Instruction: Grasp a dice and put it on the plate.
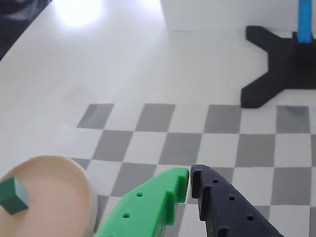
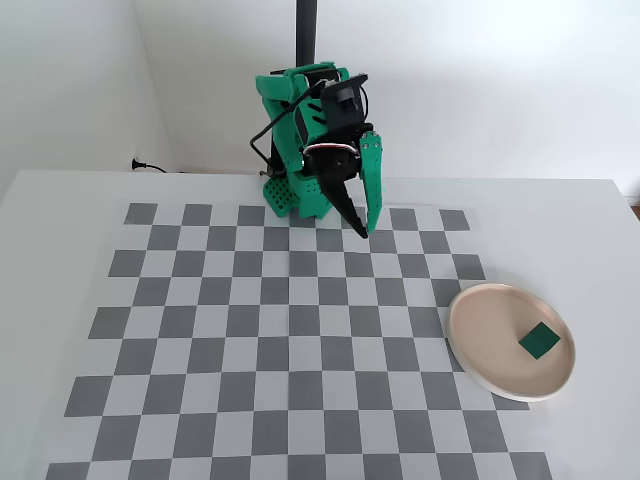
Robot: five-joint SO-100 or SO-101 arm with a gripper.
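In the wrist view, the gripper (image 1: pixel 190 174) is pointing its two fingers, one bright green and one black, at the checkerboard mat (image 1: pixel 177 143). The tips are pressing together, so the jaws are closed tight and nothing is sitting between them. The dark green dice (image 1: pixel 14 195) is lying far off to the left of the jaws, and it is resting on the pinkish plate (image 1: pixel 79 177). It is not touching the fingers at all.

In the fixed view, the gripper (image 2: pixel 364 228) is hanging down close to the green arm base (image 2: pixel 295 150), with its tips pinched together and empty. The dice (image 2: pixel 540 341) is sitting inside the plate (image 2: pixel 480 320), well apart from the jaws, off to the right and nearer the camera. Since the dice is already lying flat on the plate, the job is looking done, and the jaws are needing nothing more to grab
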